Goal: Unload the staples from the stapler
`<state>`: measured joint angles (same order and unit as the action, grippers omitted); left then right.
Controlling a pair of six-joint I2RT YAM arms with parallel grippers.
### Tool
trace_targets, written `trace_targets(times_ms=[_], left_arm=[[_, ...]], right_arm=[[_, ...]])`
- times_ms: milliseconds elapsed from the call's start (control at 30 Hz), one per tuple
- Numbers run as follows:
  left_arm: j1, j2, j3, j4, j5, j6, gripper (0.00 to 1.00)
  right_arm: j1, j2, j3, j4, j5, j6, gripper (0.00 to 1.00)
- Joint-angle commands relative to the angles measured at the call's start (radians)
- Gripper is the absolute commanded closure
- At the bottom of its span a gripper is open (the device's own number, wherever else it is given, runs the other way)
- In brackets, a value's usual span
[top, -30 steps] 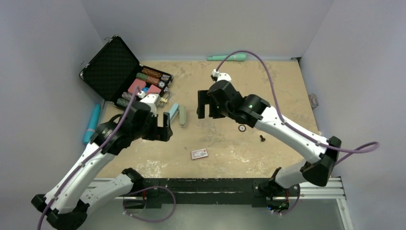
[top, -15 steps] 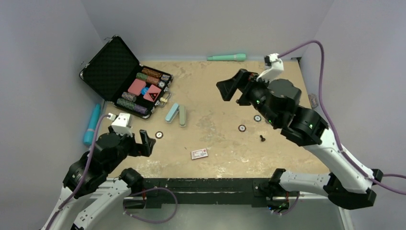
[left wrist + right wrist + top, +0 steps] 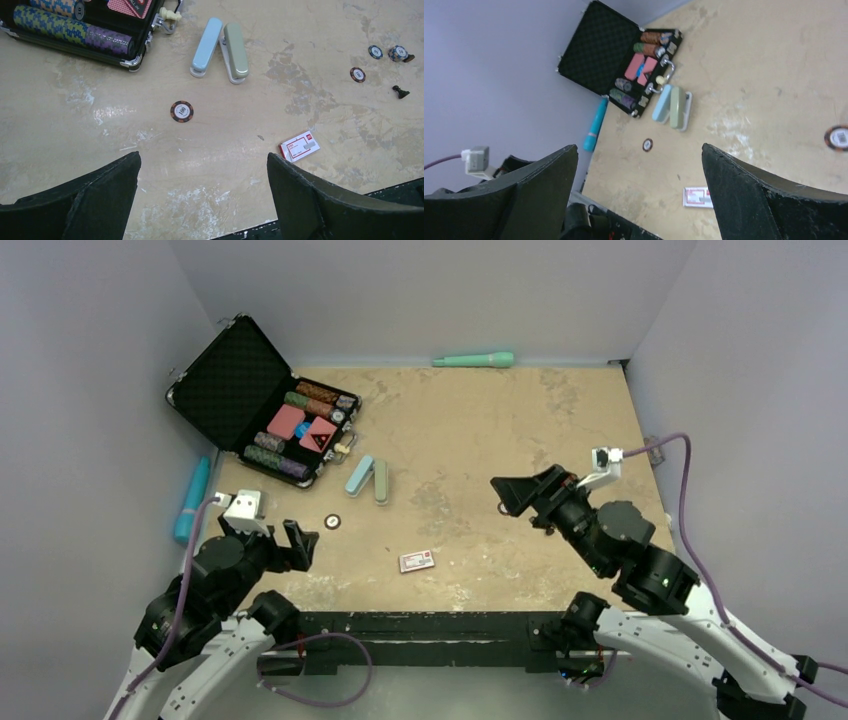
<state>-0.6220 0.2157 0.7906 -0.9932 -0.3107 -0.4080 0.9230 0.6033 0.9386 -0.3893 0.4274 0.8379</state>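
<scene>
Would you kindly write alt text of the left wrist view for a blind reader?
A blue stapler and a green stapler lie side by side on a tan table, a poker chip nearer, a small box at right. Dark fingers of the open left gripper frame the bottom.

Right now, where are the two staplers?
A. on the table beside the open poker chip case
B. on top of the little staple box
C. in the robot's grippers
A: the blue stapler and green stapler lie side by side next to the poker chip case.
</scene>
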Motion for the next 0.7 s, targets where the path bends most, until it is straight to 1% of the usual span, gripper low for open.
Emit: trace_targets(times_ms=[0,133,267,467,667], left_arm=[[0.004,-0.003,-0.002,0.053,-0.012,0.027,0.0],[0.005,-0.011,-0.004,0.051,-0.019,0.026,0.0],[0.005,-0.011,-0.007,0.052,-0.018,0.026,0.0],[0.005,-0.009,-0.01,0.055,-0.01,0.029,0.0],[0.004,-0.004,-0.01,0.057,-0.008,0.029,0.0]], right_arm=[[0.003,-0.145,-0.181,0.008,-0.013,0.188,0.01],[0.003,-0.218,-0.244,-0.046,0.012,0.262,0.01],[0.003,-0.235,-0.275,-0.098,0.026,0.313,0.01],[0.003,-0.191,-0.282,-0.127,-0.014,0.347,0.01],[0.002,-0.153,-0.264,-0.13,-0.029,0.335,0.01]])
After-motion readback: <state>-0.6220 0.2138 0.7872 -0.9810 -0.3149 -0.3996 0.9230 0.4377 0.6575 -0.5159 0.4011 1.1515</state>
